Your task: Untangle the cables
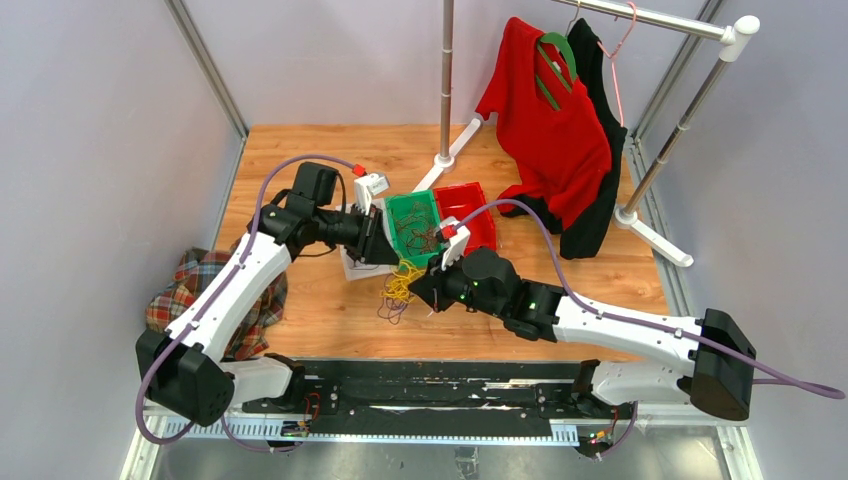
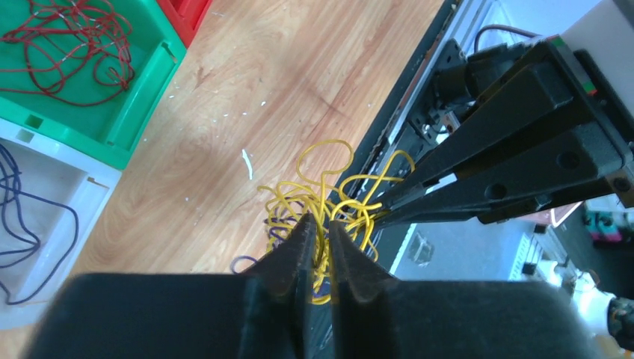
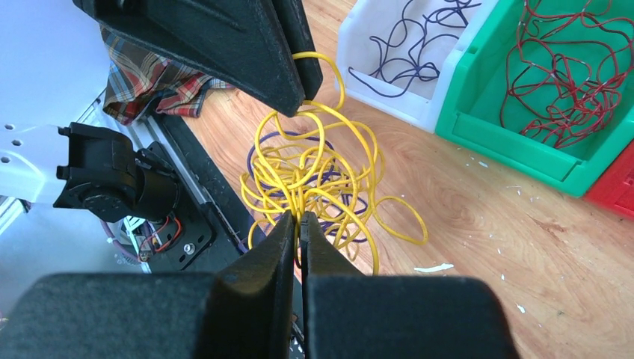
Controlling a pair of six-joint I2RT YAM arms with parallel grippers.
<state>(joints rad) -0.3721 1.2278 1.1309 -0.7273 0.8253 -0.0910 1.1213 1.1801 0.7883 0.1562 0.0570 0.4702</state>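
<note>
Left pincer [image 2: 320,224] and right pincer [image 3: 299,218], both pinched nearly shut on the yellow cables [image 3: 314,161] between them, might tighten knots by pulling apart.

Top external: fixed, high behind the arm bases, looking down and forward across the wooden table [image 1: 300,150]; far off, whole workspace in frame. Left wrist: mounted behind the left gripper [image 2: 318,224], looking along own fingers, down and toward the right arm, very close on the cables [image 2: 329,194]. Right wrist: mounted behind the right gripper [image 3: 299,218], equally close, looking down and toward the left arm. Shared by both wrist views: yellow tangle, green bin [image 3: 508,142], white bin [image 3: 389,97], plus the opposite gripper. All inside the top view too.
</note>
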